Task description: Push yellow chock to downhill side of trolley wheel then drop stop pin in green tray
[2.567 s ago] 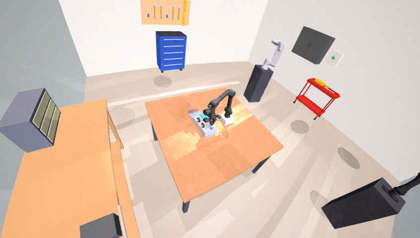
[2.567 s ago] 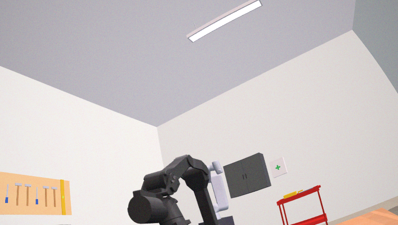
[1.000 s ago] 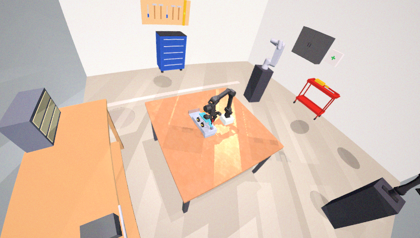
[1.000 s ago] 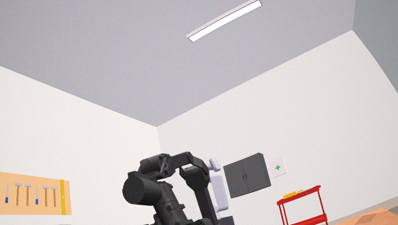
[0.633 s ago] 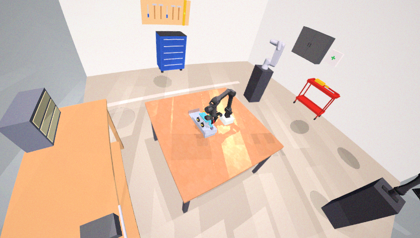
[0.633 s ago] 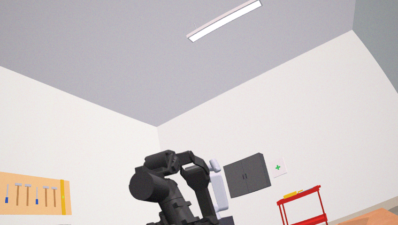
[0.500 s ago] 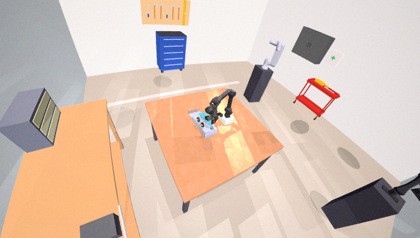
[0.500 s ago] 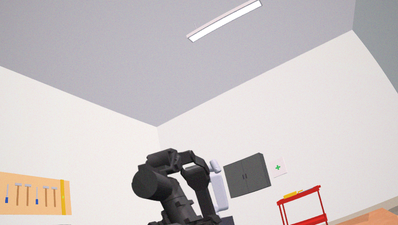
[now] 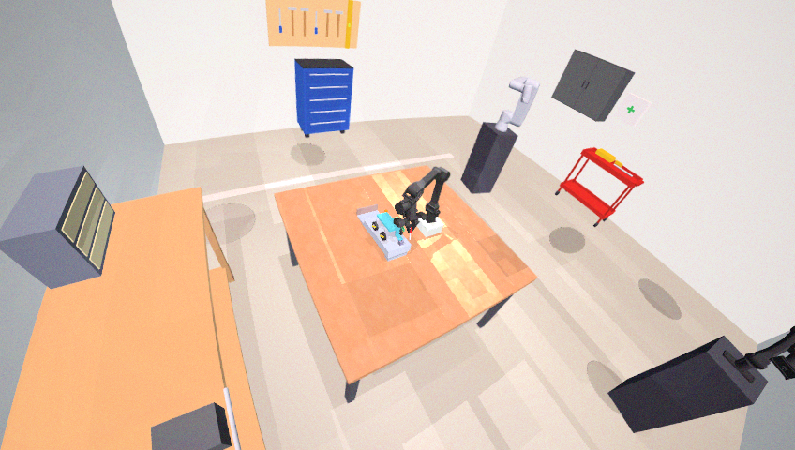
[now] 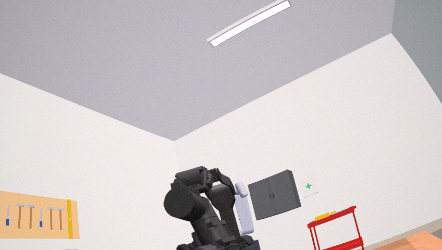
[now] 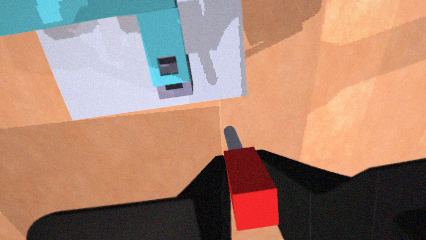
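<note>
My gripper [image 9: 410, 227] [image 11: 239, 162] is shut on the stop pin by its red head [image 11: 256, 207]. The grey shank points away from the fingers, out of the hole and clear of the ramp's end in the wrist view. The cyan trolley [image 9: 385, 218] [image 11: 90, 15] stands on the pale ramp [image 9: 397, 254] [image 11: 110, 92]; its tongue with a square hole reaches over a small grey bracket [image 11: 175, 93]. Two wheels show on its near side in the top view. A tiny orange spot [image 9: 385, 210] beyond the trolley may be the chock's handle; its contact with a wheel cannot be seen. The green tray cannot be made out.
The ramp stands on the wooden table [image 9: 390, 295]. The arm's white base block [image 9: 432, 227] is close to the ramp, beside the gripper. A low upright plate [image 9: 367, 210] stands at the ramp's far end. The exterior view shows mostly walls, ceiling and the arm's upper links.
</note>
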{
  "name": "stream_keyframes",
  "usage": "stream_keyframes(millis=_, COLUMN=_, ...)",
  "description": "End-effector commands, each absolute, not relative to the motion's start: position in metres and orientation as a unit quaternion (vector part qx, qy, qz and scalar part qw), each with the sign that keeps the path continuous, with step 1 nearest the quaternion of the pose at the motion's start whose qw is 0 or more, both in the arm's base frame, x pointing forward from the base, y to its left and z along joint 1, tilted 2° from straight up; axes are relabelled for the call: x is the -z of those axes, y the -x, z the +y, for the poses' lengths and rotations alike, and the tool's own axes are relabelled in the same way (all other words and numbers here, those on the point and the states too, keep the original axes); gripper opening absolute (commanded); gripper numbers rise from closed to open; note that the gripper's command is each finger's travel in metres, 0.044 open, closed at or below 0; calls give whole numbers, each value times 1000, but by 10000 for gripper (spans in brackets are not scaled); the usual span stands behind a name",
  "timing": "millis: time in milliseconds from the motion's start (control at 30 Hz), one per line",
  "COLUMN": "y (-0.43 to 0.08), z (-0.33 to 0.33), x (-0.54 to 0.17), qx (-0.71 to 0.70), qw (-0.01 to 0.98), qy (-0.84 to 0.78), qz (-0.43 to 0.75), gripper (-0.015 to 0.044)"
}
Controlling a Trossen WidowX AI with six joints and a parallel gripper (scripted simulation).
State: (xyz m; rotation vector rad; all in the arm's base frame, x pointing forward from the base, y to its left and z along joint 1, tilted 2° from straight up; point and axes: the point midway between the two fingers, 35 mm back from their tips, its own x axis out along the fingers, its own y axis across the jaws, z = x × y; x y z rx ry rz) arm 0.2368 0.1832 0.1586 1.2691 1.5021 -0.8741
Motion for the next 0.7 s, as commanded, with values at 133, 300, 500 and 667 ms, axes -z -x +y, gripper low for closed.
stream_keyframes(millis=133, y=-210, z=178, x=-155, qx=359, qw=475, qy=-519, qz=613, gripper=0)
stream_keyframes(millis=300, y=-193, z=175, x=-153, qx=359, qw=474, qy=-519, qz=614, gripper=0)
stream_keyframes(millis=500, y=-186, z=173, x=-152, qx=360, qw=474, qy=-519, qz=614, gripper=0)
stream_keyframes(millis=667, y=-191, z=157, x=-150, qx=360, qw=475, qy=-518, qz=613, gripper=0)
